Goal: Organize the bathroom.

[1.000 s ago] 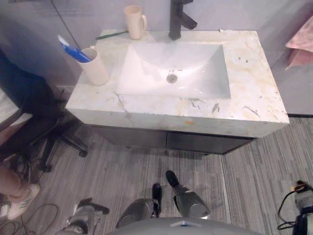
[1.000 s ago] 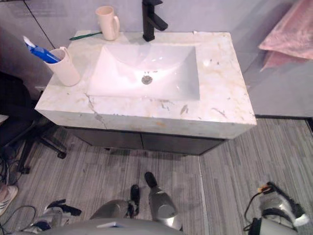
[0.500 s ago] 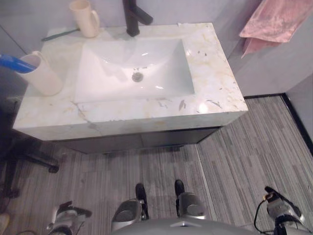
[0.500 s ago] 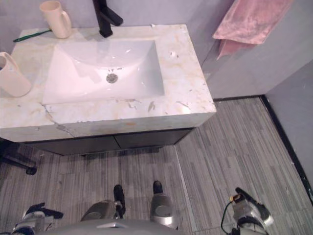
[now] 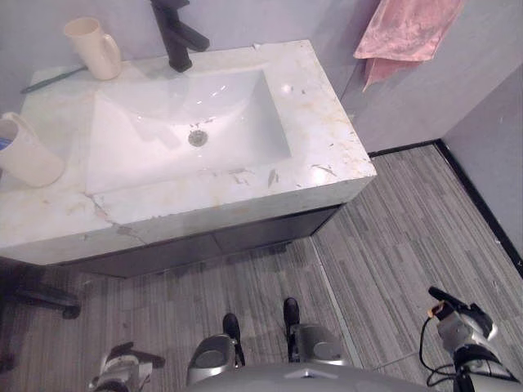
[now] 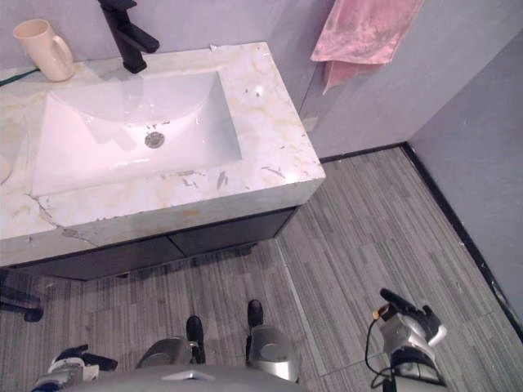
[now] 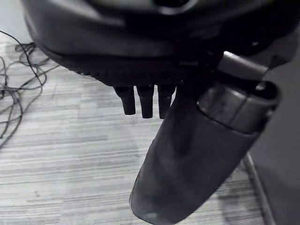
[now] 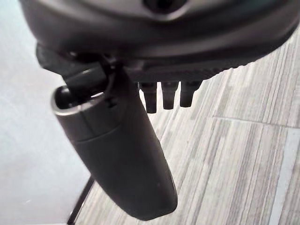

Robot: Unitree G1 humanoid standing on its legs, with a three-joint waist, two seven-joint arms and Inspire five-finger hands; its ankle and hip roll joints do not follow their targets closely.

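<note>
A marble counter [image 5: 319, 155] holds a white basin [image 5: 180, 135] under a black tap [image 5: 176, 37]. At its back left stands a cream mug [image 5: 92, 47] with a green toothbrush [image 5: 53, 79] lying beside it. A second cream cup [image 5: 24, 153] sits at the left edge, a bit of blue showing in it. A pink towel [image 5: 409, 28] hangs on the wall to the right. My left hand [image 7: 187, 154] and right hand [image 8: 122, 154] hang low over the floor, far from the counter. Both are open and hold nothing.
Grey plank flooring [image 5: 392, 237] lies in front of and to the right of the dark cabinet [image 5: 229, 241] under the counter. A grey wall with a black skirting [image 5: 482, 204] closes the right side. A black chair base [image 5: 49, 302] stands at the left.
The camera has swung to the right: the counter slid left in the picture and the pink towel and right wall came further in. Both hands stay low.
</note>
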